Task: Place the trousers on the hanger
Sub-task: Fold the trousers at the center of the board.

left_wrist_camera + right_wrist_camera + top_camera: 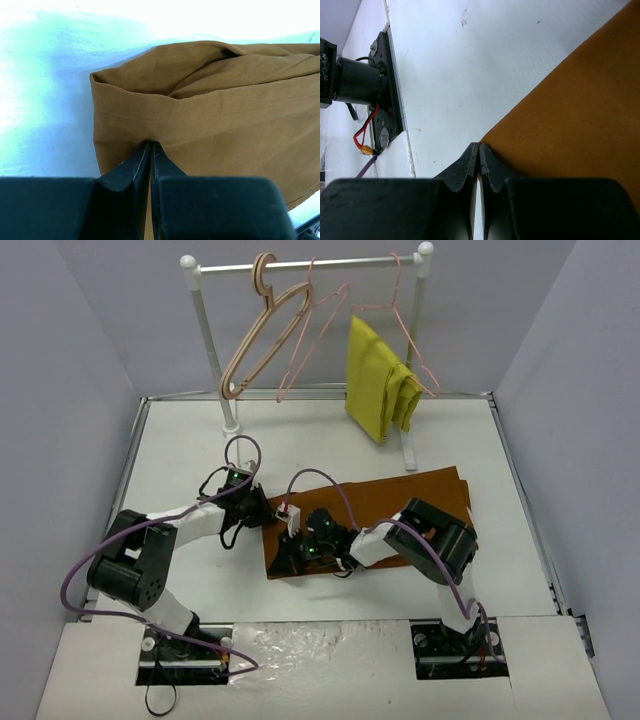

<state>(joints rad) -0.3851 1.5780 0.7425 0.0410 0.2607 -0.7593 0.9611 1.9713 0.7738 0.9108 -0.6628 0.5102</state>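
Note:
The rust-brown trousers (400,502) lie flat on the white table (180,440), stretched from centre to right. My left gripper (266,512) is at their far-left edge; in the left wrist view its jaws (151,145) are shut on a fold of the cloth (225,115). My right gripper (288,562) is at the near-left corner; in the right wrist view its jaws (479,146) are shut on the corner of the cloth (580,110). The empty pink wire hanger (318,325) hangs on the rail (300,267) at the back.
A beige wooden hanger (262,335) hangs left of the pink one. A second pink hanger (408,325) carries a mustard-yellow folded garment (378,380). The rack's white posts (212,350) stand on the table's far side. Grey walls enclose the table.

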